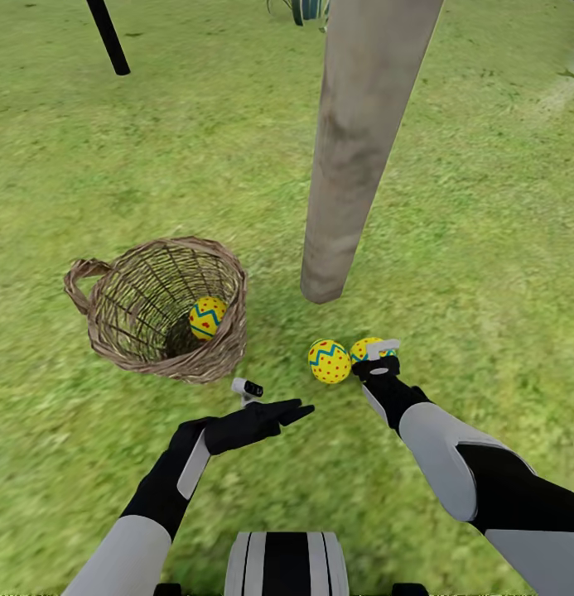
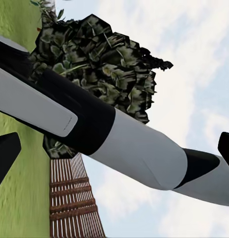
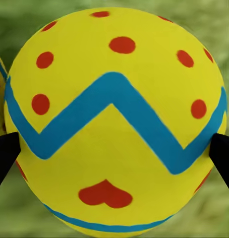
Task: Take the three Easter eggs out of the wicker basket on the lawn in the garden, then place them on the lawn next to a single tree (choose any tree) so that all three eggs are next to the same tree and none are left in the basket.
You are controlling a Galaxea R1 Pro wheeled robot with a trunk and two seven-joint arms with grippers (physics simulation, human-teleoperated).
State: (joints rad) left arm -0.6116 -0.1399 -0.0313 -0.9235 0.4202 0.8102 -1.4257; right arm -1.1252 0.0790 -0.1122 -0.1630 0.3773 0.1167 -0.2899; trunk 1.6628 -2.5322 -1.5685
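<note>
Where right fingers [image 3: 224, 166] flank egg [image 3: 114, 119], contact unclear.

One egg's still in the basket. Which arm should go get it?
Left. The left gripper hangs open and empty beside the wicker basket; the right gripper is around an egg by the tree.

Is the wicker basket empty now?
No, one Easter egg still lies inside the wicker basket, while two others rest on the lawn.
</note>
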